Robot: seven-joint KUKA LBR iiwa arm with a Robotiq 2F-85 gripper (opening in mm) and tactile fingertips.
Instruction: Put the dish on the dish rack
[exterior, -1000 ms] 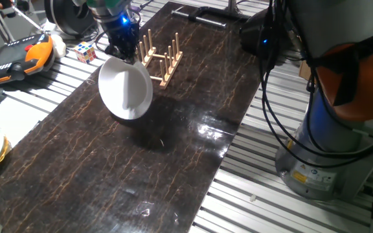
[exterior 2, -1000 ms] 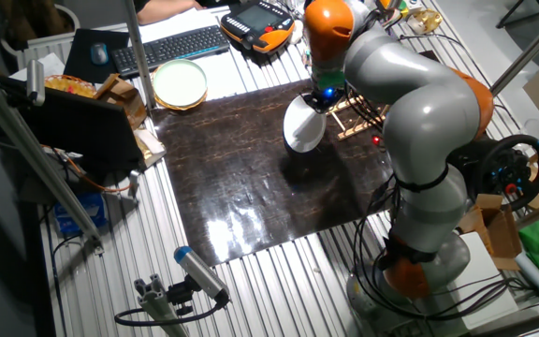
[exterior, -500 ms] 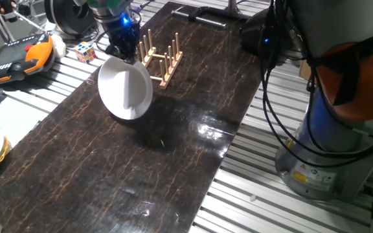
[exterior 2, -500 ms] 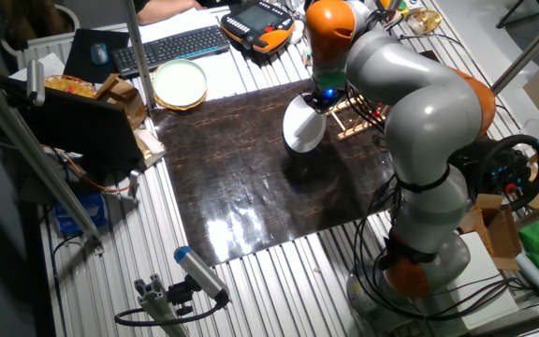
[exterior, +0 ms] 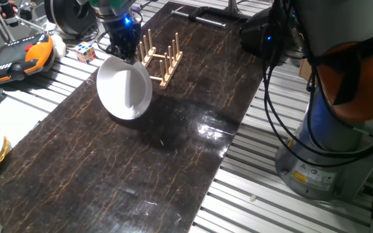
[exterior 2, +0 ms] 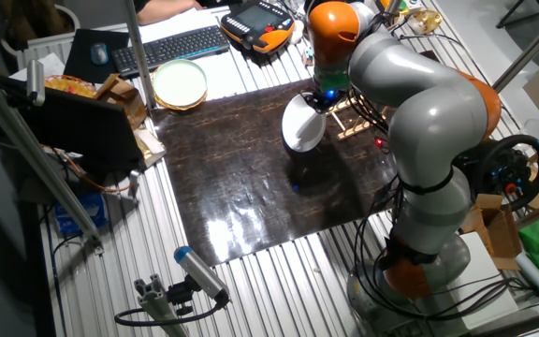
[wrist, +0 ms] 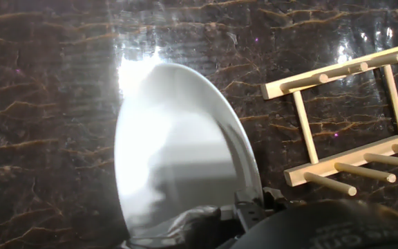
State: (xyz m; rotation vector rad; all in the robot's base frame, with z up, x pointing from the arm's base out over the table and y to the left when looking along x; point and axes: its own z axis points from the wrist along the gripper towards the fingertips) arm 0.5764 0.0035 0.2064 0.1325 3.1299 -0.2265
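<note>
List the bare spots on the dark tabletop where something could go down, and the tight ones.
The near half of the dark tabletop, from the dish to the front edge, is bare. So is the strip right of the dish rack toward the cables. It is crowded at the far left corner, where the hand, dish and rack sit close together.

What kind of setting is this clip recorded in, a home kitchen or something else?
Most likely a robotics lab, not a kitchen: the dark marble-patterned table sits on aluminium profile rails, a teach pendant and keyboard lie nearby, and the gripper holds the dish beside the dish rack.
</note>
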